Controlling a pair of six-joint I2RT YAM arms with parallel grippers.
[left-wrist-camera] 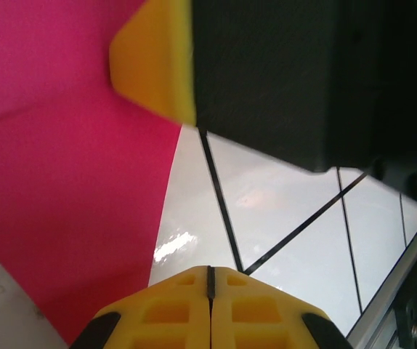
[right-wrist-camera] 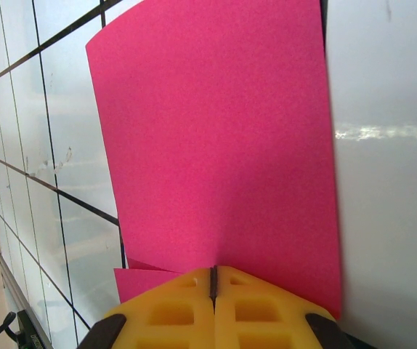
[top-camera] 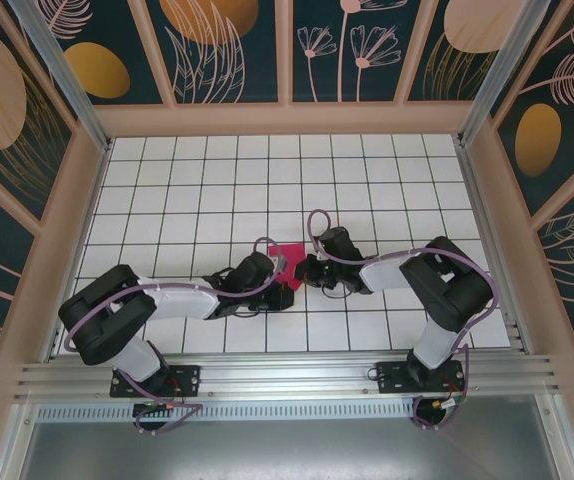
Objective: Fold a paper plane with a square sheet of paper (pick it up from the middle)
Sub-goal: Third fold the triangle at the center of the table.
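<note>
While both arms reach in toward the middle of the white tiled bench, the thin magenta-pink sheet of paper sits right where they meet. From the overhead view it's just a small angular pink patch poking out on the far side of the two claws.

The right claw comes in from the right. In its own wrist view, the yellow fingers of the right claw are pressed together with no gap at all. The pink sheet comes straight out of that seam, so it's pinched by its near edge. The sheet fans away from the fingers as one flat panel with a slight curl at the far corner. There's a second sliver of pink peeking out at the lower left, so it looks like more than one layer.

The left claw comes in from the left and ends just beside the paper's near side. In the left wrist view, the left claw also has its fingers squeezed tight together. The paper covers the left half of that picture, with a crease line across it and its edge running down next to the fingers. Honestly, I can't tell if any of it is caught between them. One yellow finger of the right claw hangs in from the top, right against the paper, with its black body behind it.
</note>
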